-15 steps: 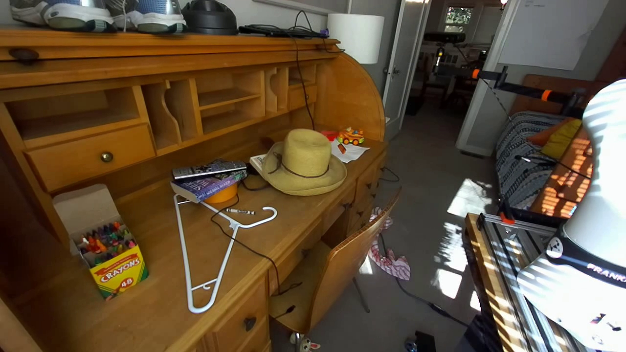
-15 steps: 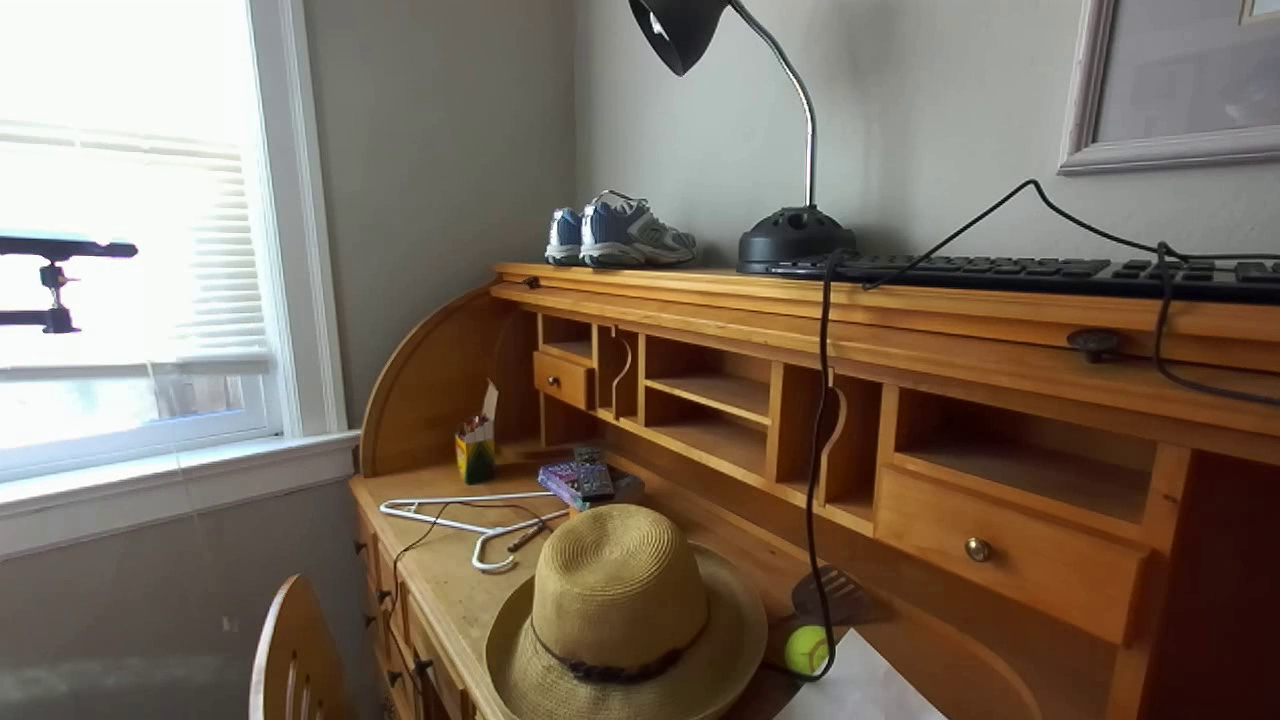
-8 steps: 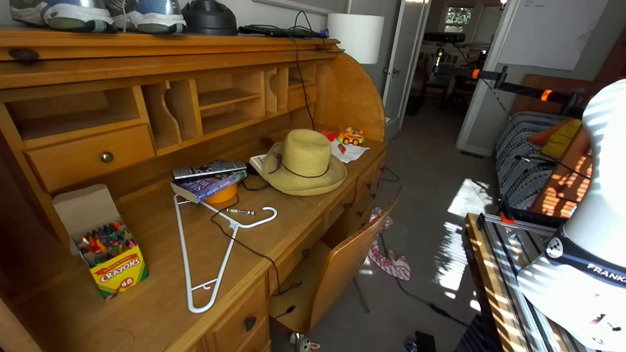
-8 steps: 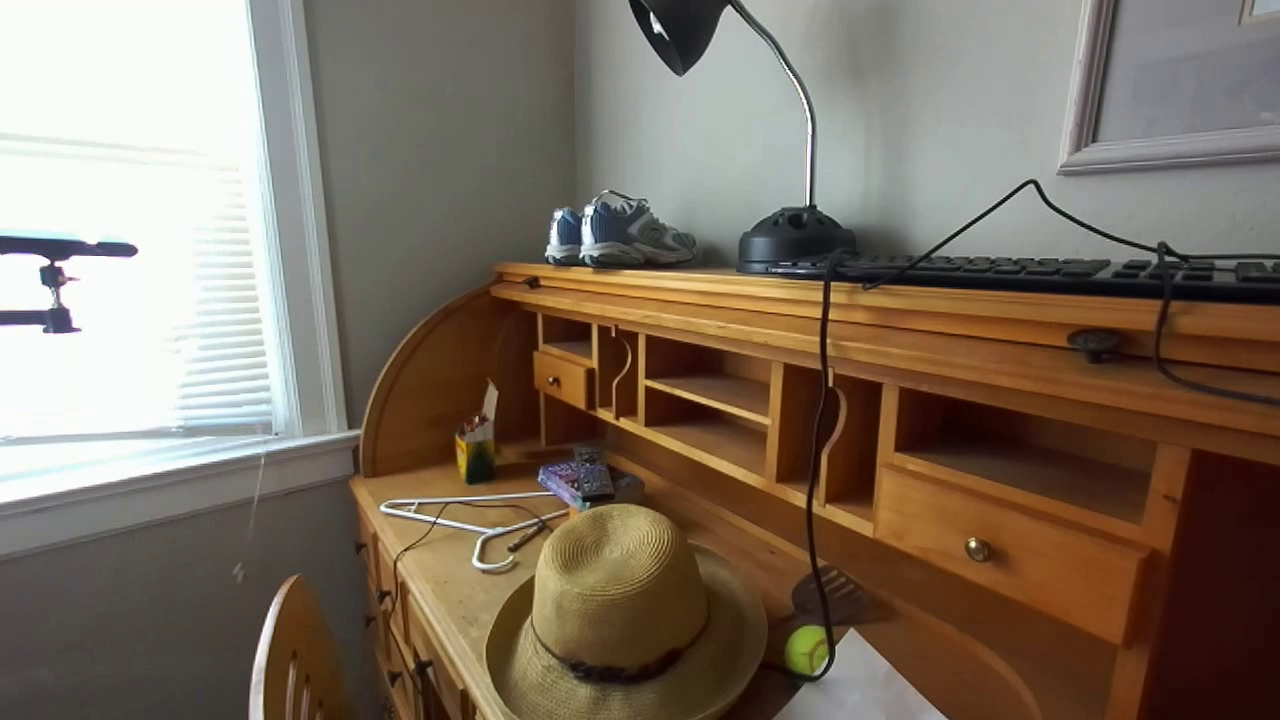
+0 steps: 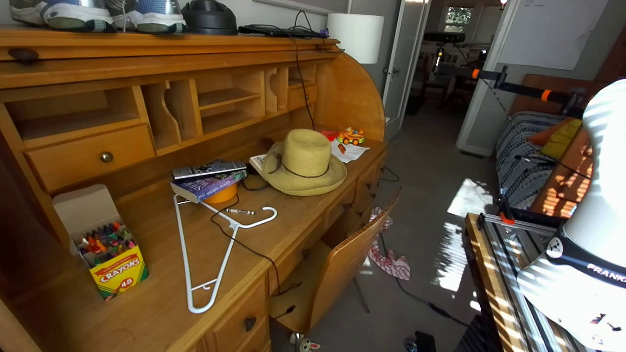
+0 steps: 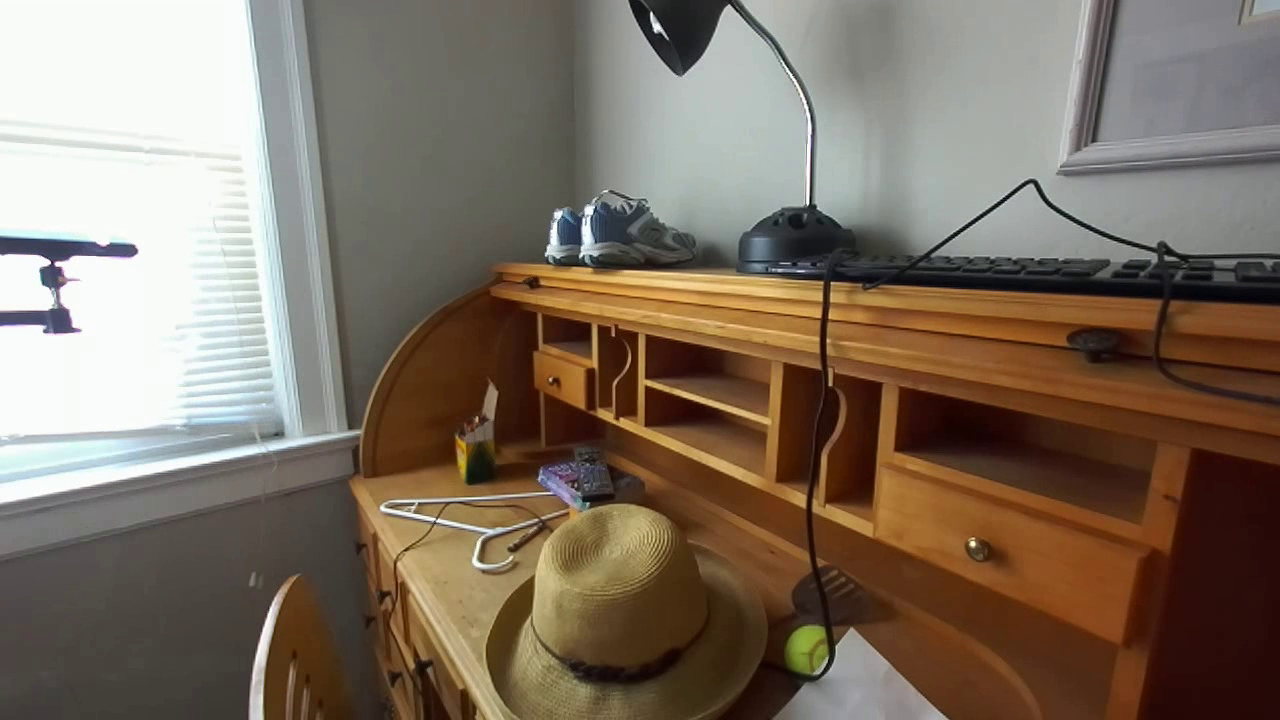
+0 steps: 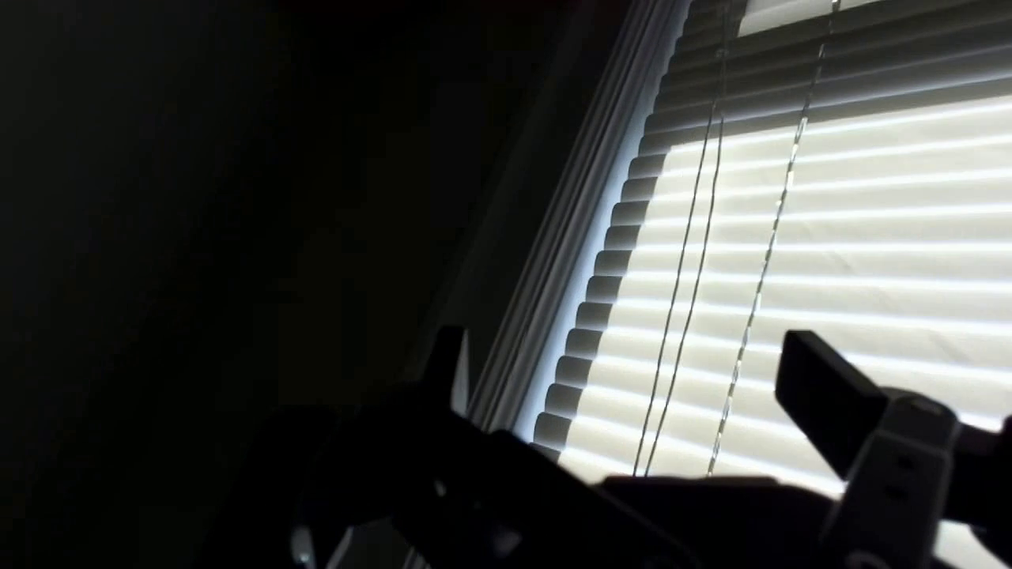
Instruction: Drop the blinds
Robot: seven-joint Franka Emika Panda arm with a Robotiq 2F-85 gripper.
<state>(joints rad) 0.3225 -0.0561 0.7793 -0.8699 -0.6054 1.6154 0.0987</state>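
White slatted blinds (image 7: 909,261) fill the right half of the wrist view. In an exterior view the blinds (image 6: 225,340) hang down the window, their lower edge close above the sill. Two thin cords (image 7: 689,273) and a twisted clear wand (image 7: 771,237) run down in front of the slats. My gripper (image 7: 626,348) stands wide open, its dark fingers (image 7: 826,395) far apart and not closed on anything. The cords and wand show in the gap between them; how far beyond they are I cannot tell. A faint cord end (image 6: 256,578) hangs below the sill. Neither exterior view shows the gripper.
The window frame (image 7: 545,276) runs along the blinds' edge. A wooden desk bears a straw hat (image 6: 620,590), white hanger (image 5: 230,234) and crayon box (image 5: 117,269). A chair (image 5: 337,264) stands before it. The arm's base (image 5: 577,288) is at the right.
The blinds have dropped: their lower edge stood higher, with glass showing beneath, and now sits near the sill. The hanging cord end has risen and swung slightly.
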